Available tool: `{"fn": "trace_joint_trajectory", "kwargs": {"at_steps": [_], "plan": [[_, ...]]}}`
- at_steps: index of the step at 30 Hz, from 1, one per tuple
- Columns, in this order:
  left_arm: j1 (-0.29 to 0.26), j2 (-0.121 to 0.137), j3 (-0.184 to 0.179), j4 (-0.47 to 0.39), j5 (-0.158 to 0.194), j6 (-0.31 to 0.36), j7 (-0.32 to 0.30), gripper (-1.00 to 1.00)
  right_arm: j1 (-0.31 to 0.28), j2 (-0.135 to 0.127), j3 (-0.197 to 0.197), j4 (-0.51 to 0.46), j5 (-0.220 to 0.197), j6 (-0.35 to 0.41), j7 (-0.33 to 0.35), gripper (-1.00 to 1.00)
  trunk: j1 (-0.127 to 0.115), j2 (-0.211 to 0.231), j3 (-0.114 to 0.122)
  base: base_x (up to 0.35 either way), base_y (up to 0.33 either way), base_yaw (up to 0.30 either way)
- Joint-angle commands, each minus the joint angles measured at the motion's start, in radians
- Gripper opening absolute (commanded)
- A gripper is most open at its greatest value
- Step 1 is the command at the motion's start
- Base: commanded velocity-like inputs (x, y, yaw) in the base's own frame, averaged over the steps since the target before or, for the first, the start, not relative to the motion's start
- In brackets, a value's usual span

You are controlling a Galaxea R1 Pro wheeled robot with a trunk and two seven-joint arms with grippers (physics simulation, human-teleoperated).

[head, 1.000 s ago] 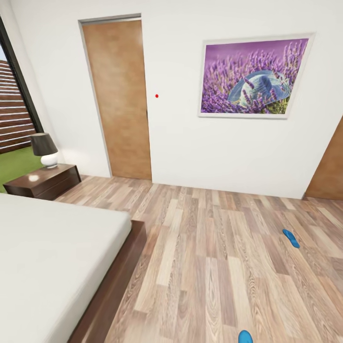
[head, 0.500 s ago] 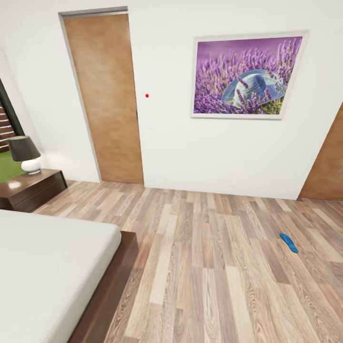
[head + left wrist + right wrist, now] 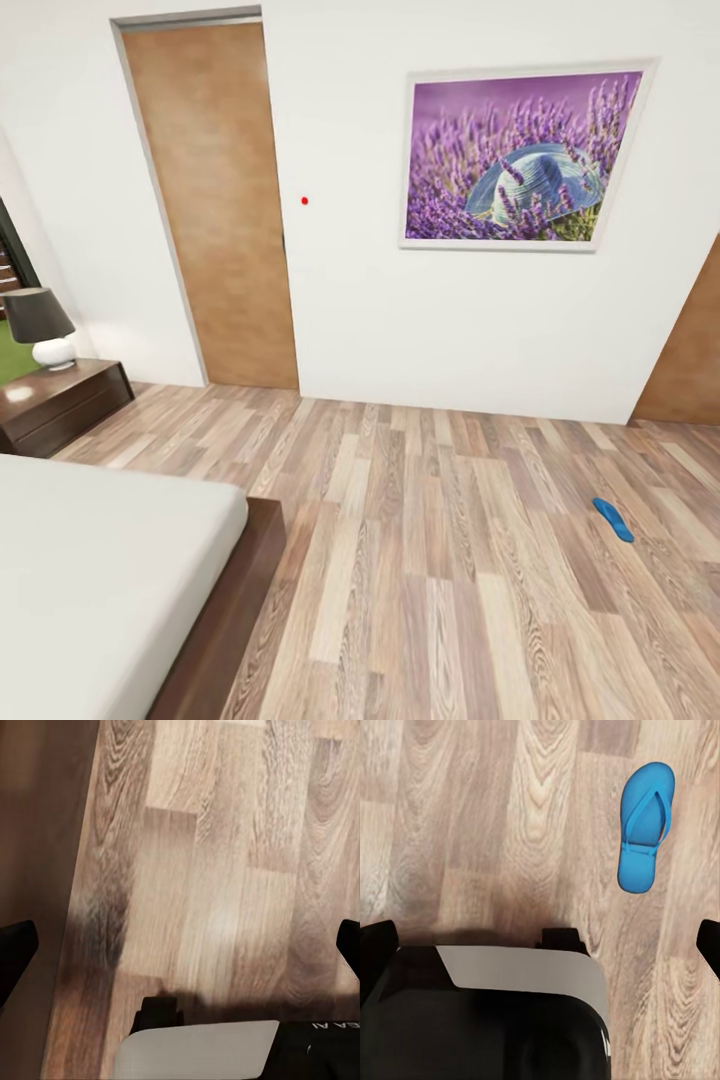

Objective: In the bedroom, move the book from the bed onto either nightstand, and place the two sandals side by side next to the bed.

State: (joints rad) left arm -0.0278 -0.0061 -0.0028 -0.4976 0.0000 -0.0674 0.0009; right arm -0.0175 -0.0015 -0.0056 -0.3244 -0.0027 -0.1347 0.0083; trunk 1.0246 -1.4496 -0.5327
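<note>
1 sandal (image 3: 612, 519) lies on the floor (image 3: 420, 560), well apart from the bed (image 3: 100, 570); another sandal (image 3: 645, 836) lies under the right arm. Both arms' fingers (image 3: 376, 945) are spread and empty, ready for pickup.

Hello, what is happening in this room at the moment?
The robot is in the bedroom and is handling nothing. Both end effectors hang open and empty over the wood floor. One blue sandal lies on the floor far from the bed; the right wrist view has a sandal below that arm. A nightstand with a lamp stands beyond the bed.
</note>
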Motion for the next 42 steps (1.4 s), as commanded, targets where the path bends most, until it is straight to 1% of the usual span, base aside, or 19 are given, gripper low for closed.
{"fn": "trace_joint_trajectory", "kwargs": {"at_steps": [1, 9, 14, 24, 42], "plan": [[-0.001, 0.0, 0.0, 0.001, 0.0, -0.003, 0.0, 1.0, 0.0, 0.0, -0.001, 0.001, 0.0, -0.003, 0.001, 1.0, 0.0, 0.0, -0.001, 0.275, 0.0, 0.0], [0.0, 0.0, -0.001, 0.001, 0.0, -0.003, 0.0, 1.0, -0.001, -0.002, -0.001, 0.001, 0.0, -0.003, 0.001, 1.0, 0.0, 0.0, -0.001, 0.267, 0.0, -0.009], [0.0, 0.0, -0.002, 0.001, 0.0, -0.003, 0.0, 1.0, 0.0, -0.003, -0.001, 0.001, 0.0, -0.003, 0.001, 1.0, 0.0, 0.0, 0.001, 0.061, 0.0, -0.164], [-0.001, 0.0, -0.002, 0.001, 0.0, -0.003, -0.001, 1.0, 0.0, 0.0, 0.0, 0.001, 0.0, -0.003, 0.001, 1.0, 0.0, 0.0, 0.001, 0.023, 0.0, -0.019], [0.0, 0.0, -0.002, 0.001, 0.0, -0.003, -0.001, 1.0, -0.001, 0.0, -0.001, 0.001, 0.0, -0.003, 0.001, 1.0, 0.0, 0.0, 0.001, 0.306, 0.0, 0.0]]}}
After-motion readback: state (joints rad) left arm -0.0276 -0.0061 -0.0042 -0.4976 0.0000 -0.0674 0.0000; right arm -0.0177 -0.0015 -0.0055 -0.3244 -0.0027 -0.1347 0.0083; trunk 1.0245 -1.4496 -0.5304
